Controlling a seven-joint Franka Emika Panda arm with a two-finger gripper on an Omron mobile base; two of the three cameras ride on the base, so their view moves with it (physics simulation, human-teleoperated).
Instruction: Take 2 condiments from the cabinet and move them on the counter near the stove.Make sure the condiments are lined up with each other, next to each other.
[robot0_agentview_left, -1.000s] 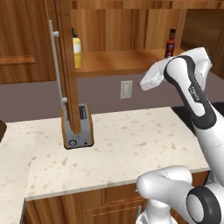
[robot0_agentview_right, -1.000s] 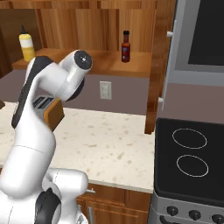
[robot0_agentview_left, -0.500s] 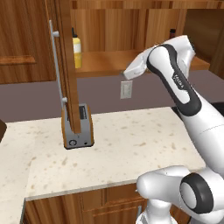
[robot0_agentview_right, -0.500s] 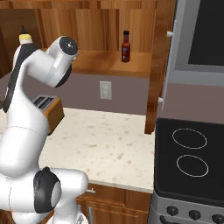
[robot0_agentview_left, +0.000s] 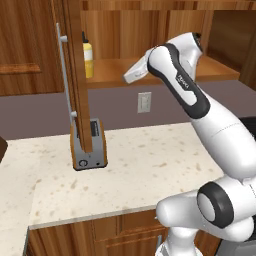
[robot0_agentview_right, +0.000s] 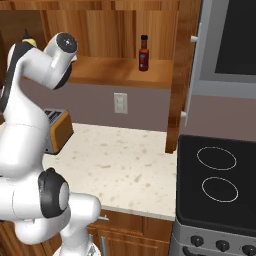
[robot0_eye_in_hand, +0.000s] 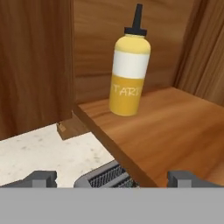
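Now, jaws wide apart, my gripper (robot0_eye_in_hand: 111, 178) faces the yellow bottle (robot0_eye_in_hand: 129, 72) standing upright on the cabinet (robot0_eye_in_hand: 175, 131) shelf; I should advance level and straddle its middle before closing.

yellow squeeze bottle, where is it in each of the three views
Left base view: yellow squeeze bottle upper left, upright on the cabinet shelf, beside the open door.
Right base view: just its dark tip at the upper left edge, behind the arm.
Hand view: upper centre, upright near the shelf's front corner.
Shared landmark: the toaster on the counter below the shelf.
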